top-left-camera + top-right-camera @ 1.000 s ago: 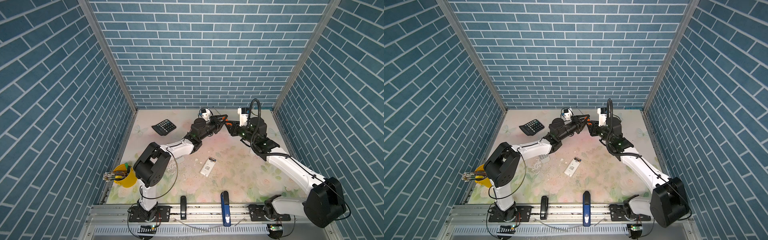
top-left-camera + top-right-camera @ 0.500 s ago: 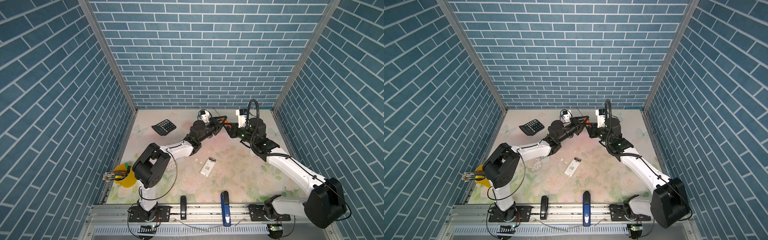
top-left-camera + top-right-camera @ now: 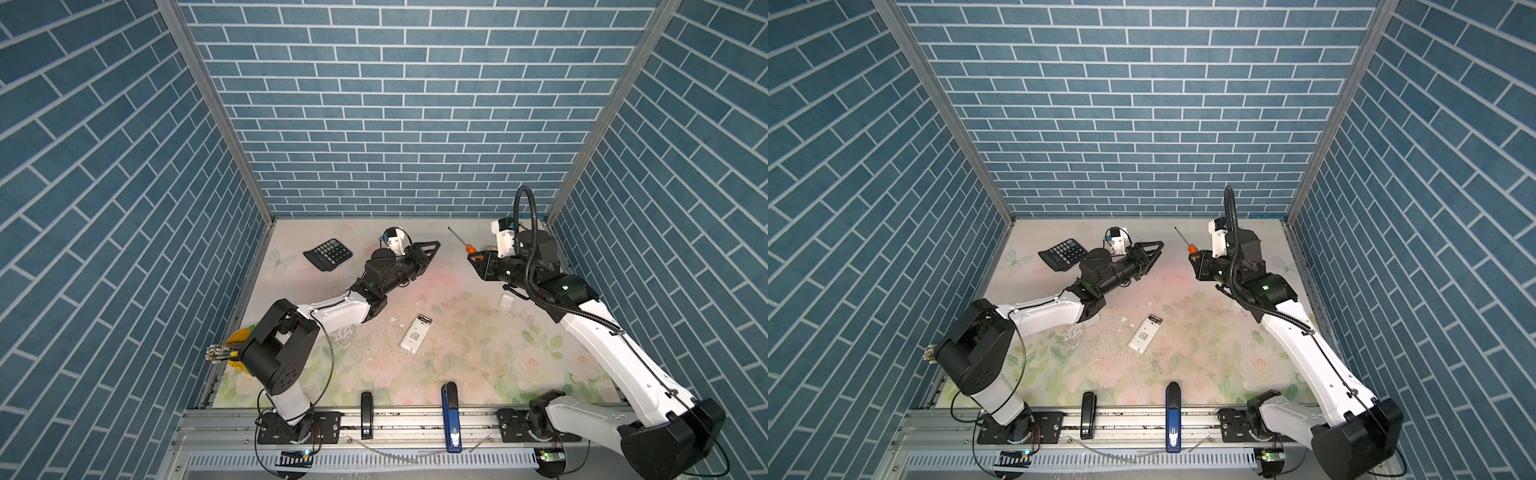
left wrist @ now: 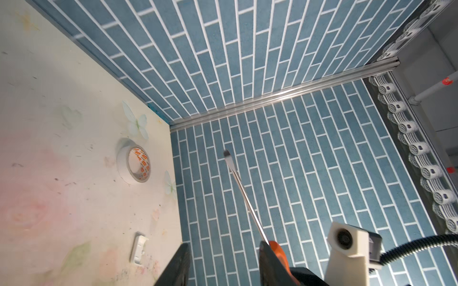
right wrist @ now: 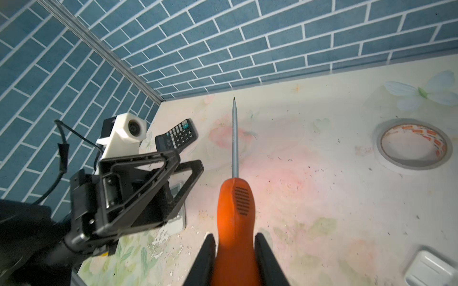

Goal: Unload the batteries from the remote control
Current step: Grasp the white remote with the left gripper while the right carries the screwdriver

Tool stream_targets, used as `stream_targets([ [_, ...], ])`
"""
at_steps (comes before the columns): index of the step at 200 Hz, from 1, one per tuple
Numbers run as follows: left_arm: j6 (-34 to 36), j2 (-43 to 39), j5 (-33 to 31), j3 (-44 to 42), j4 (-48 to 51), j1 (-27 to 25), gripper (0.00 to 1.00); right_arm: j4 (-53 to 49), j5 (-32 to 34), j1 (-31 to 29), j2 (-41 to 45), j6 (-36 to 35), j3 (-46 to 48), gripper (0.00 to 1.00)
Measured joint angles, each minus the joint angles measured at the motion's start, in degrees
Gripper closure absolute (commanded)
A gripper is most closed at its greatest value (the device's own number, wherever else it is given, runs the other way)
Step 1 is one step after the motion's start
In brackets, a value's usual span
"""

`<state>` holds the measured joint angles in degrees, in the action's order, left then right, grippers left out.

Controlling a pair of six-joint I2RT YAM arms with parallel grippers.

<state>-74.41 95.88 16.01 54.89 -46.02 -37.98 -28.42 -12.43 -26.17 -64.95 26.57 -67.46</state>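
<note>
One skid of the long blade could shove the remote control, lying central on the desk with batteries showing at its far end, since the right pincer clamps the orange-handled screwdriver only by its rear while the left pincer gapes empty.

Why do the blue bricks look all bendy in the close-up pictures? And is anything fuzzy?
Right wrist view: lines on the brick walls bow near the edges, a wide-lens effect; the screwdriver handle looks brightly lit. Left wrist view: the screwdriver's tip looks a little smeared, the tape roll is sharp. Both top views: even light, the brick walls fanning outward.
</note>
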Motion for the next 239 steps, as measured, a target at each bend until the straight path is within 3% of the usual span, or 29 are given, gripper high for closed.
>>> stream_targets([
  [56,7.5,-7.2,-0.6,-5.7,9.9,2.5,0.52,-21.5,-6.4,0.3,-0.1,0.8,-5.3,1.0],
  [91,16.4,-12.1,-0.7,-5.8,22.8,2.8,0.5,-29.9,-9.1,0.4,-1.4,2.3,-9.9,1.0],
  [117,24.0,-15.1,-1.6,-5.5,34.4,2.2,0.43,-34.9,-10.4,0.4,-2.4,4.1,-11.5,1.0],
  [145,32.6,-16.3,-4.5,-5.1,46.8,-1.0,0.32,-38.9,-11.0,0.4,-4.5,5.3,-11.8,1.0],
  [160,37.2,-16.2,-7.1,-4.4,52.9,-4.3,0.17,-40.1,-11.3,0.4,-5.9,5.8,-11.8,1.0],
  [188,43.3,-14.1,-10.1,-1.4,61.2,-9.6,0.15,-41.0,-11.8,0.4,-8.9,6.3,-12.7,1.0],
  [239,49.3,-7.8,-13.4,1.7,68.8,-12.5,0.15,-41.6,-11.8,0.4,-11.4,6.8,-13.5,1.0],
])
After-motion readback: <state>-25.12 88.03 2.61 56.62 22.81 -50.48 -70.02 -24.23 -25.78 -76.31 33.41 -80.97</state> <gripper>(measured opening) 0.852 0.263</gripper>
